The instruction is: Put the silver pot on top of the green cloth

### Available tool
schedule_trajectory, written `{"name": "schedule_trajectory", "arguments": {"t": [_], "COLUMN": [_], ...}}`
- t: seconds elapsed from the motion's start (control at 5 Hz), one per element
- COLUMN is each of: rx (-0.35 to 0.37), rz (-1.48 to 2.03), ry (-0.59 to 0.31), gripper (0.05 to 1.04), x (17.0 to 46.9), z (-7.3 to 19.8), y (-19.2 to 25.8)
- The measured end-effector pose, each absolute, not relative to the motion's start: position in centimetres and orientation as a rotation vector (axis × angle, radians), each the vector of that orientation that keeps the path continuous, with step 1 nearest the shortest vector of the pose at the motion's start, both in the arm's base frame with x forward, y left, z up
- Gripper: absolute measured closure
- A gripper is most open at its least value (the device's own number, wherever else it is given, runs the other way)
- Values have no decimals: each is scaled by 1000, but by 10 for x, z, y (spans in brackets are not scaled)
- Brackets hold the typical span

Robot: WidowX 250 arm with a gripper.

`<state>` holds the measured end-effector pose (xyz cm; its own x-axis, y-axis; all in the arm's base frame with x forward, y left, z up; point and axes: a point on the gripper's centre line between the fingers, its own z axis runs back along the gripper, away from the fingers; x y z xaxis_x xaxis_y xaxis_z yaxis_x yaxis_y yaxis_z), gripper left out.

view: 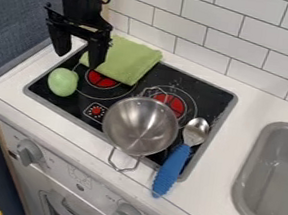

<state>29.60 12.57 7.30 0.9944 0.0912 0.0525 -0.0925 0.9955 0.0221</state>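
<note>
My gripper (79, 59) hangs open at the upper left, over the back left part of the stove, with nothing between its fingers. Just right of it, the folded green cloth (132, 61) lies across the stove's back edge, partly behind the right finger. The silver pot (141, 125), an open round pan with wire handles front and back, stands upright at the front middle of the stove, apart from the cloth and to the lower right of my gripper.
A light green egg-shaped object (62, 82) is on the stove's left side, below the gripper. A blue-handled spoon (173, 168) lies right of the pot, across the stove's front edge. The grey sink (252, 160) is at the right; a tiled wall (206, 17) stands behind.
</note>
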Motion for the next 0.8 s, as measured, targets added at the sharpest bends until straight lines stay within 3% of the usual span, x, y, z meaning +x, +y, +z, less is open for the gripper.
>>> {"name": "schedule_trajectory", "arguments": {"t": [0.2,0.6,0.8], "rx": [13,1,-29], "rz": [93,10,-20], "ry": [-25,-106,-119], "gripper": [83,83,83], "x": [293,272,259], "z": [65,100,96], "y": [123,82,59]}}
